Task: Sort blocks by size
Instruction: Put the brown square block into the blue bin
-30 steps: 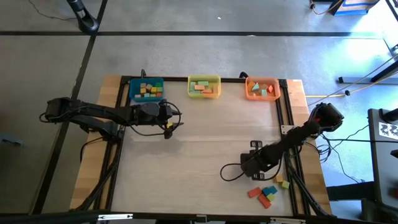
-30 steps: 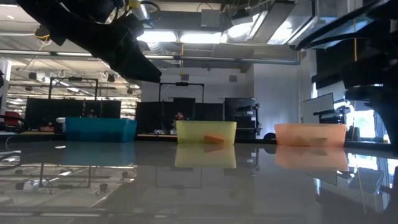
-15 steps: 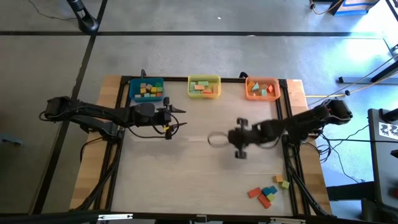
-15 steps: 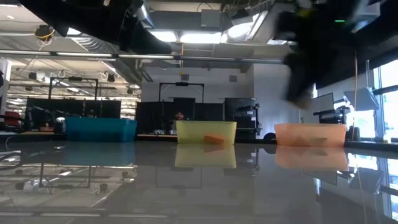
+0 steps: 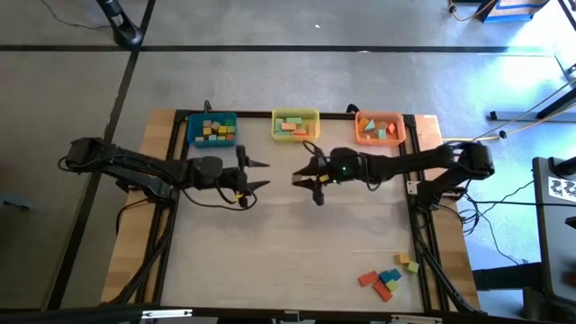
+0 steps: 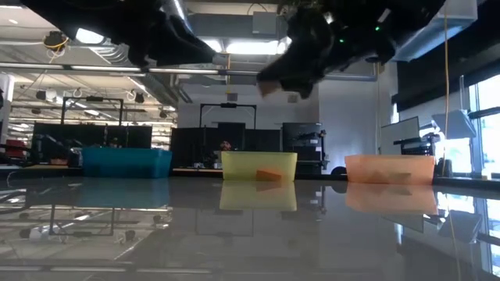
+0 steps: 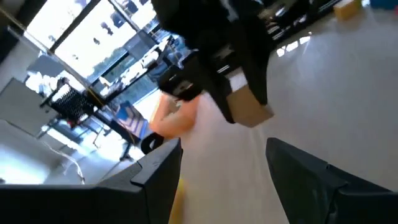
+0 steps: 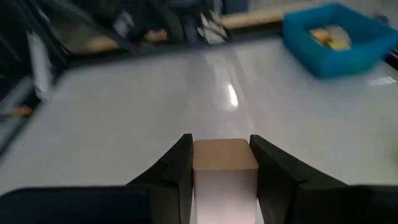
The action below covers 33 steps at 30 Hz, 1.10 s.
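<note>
Tan block (image 8: 224, 168): a cube clamped between the two fingers (image 8: 171, 171) of the right gripper (image 5: 310, 178), held up off the table (image 5: 297, 243); the left wrist view shows it too (image 7: 249, 106), pinched in that same gripper.
Right gripper: shut tight on the tan block, out over the middle of the table, just in front of the yellow bin (image 5: 296, 125); its arm reaches in from the table's right edge.
Left gripper (image 5: 256, 175): fingers (image 7: 155, 180) spread apart, nothing between them, hanging above the table near the right gripper and facing it, the two tips apart.
Blue bin (image 5: 212, 130): at the far edge of the table on the left, with several small blocks (image 5: 214, 131) inside in yellow, orange and green.
Yellow bin: middle of the far edge, with orange and green blocks inside.
Orange bin (image 5: 380, 128): far edge on the right, with a few blocks inside.
Loose blocks (image 5: 385, 279): a small cluster on the table near its front right corner, well apart from both grippers; red, orange, blue, teal and yellow pieces lying close together.
Low view: both arms show as dark shapes overhead, with the three bins in a row behind.
</note>
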{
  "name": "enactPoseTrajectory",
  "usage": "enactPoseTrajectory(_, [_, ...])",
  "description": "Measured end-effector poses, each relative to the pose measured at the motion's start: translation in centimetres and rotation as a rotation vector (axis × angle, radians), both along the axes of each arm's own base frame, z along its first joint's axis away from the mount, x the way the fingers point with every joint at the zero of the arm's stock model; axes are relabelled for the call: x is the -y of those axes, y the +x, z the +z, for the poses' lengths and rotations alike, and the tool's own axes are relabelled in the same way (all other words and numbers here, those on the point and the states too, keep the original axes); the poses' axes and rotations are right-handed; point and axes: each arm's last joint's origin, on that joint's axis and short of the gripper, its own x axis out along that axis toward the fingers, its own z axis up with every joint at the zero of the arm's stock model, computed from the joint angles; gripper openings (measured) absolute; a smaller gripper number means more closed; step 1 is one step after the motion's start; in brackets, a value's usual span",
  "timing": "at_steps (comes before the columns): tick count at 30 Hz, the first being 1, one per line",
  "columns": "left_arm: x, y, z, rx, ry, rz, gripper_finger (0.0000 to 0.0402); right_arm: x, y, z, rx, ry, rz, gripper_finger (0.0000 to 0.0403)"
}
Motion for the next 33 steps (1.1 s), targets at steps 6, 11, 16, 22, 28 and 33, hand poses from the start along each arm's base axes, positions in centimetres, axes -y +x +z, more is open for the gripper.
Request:
enactPoseTrajectory(6, [0.5,0.4,-0.5,-0.060,0.198,0.022,0.0221,0.6,1.8,0.1,0.226,0.094,0.046,0.0123])
enactPoseTrajectory(11, [0.9,1.1,-0.6,-0.043,0.317,-0.003,0.0221,0.6,2.5,0.2,0.353,0.131,0.046,0.0123])
enactPoseTrajectory(16, [1.0,1.7,-0.6,-0.023,0.415,-0.016,0.0221,0.7,3.0,0.1,0.386,0.158,0.033,0.0123])
enactPoseTrajectory(22, [1.5,1.8,-0.6,-0.004,0.425,-0.074,0.0221,0.8,4.5,0.5,0.402,0.176,0.044,0.0123])
enactPoseTrajectory(28, [2.2,1.8,-0.3,0.029,0.423,-0.098,0.0221,0.8,5.5,0.0,0.388,0.201,0.055,0.0123])
enactPoseTrajectory(33, [2.3,1.8,-0.3,0.020,0.450,-0.104,0.0221,0.3,5.6,0.4,0.403,0.201,0.068,0.0123])
